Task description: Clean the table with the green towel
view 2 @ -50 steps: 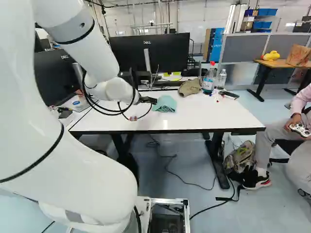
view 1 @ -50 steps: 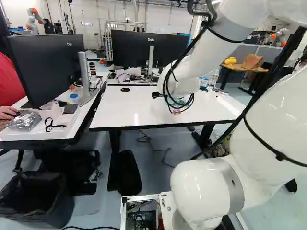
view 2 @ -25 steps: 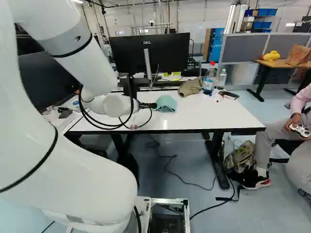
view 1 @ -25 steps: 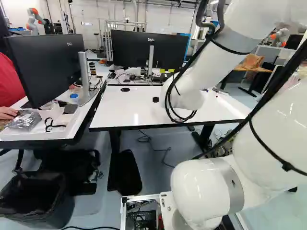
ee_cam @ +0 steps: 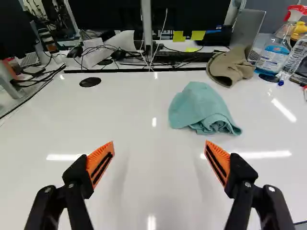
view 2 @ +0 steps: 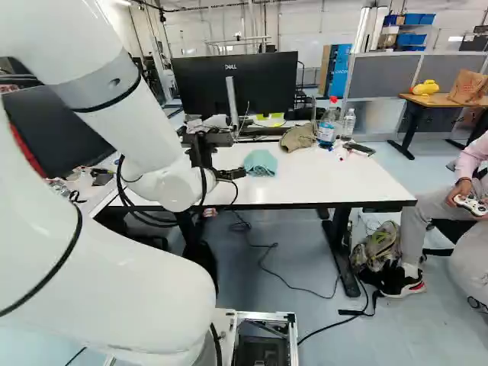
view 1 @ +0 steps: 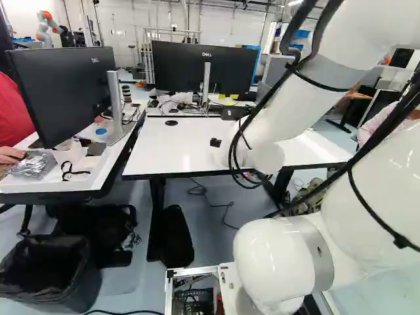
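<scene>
Jaws wide over white table (ee_cam: 139,163); green towel (ee_cam: 199,108) ahead, monitor (view 2: 267,84) beyond.

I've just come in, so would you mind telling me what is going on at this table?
The robot is on a job to clean the white table with the green towel, but nothing is being wiped at this moment. Its gripper is open and empty above the tabletop, and the towel lies bunched up ahead of it, untouched. A brown cap and a spray bottle stand farther back, beyond the towel.
</scene>
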`<state>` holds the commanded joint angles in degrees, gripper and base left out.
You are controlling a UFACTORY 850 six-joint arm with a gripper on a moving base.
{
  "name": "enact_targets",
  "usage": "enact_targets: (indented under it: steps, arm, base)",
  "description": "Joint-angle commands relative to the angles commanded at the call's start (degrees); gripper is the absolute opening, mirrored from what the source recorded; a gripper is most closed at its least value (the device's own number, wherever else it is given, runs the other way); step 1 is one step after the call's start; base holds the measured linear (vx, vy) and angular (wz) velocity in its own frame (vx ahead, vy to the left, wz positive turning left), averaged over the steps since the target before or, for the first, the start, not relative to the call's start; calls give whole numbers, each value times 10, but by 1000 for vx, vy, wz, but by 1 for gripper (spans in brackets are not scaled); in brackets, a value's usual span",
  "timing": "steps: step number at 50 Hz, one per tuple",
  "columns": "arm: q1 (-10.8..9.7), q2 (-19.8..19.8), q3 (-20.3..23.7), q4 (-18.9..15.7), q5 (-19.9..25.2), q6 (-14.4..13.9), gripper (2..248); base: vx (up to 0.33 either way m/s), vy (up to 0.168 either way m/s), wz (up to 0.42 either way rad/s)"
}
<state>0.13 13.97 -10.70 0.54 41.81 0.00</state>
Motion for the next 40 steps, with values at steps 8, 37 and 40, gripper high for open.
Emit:
enact_targets:
  steps: [8,37,40]
  arm:
    - [0,6,17,-2,24,0,247]
    - [-1,19,53,-5,76,0,247]
    - [-1,19,55,-5,78,0,247]
  base:
    - [0,0,0]
    - [0,0,0]
    - [0,0,0]
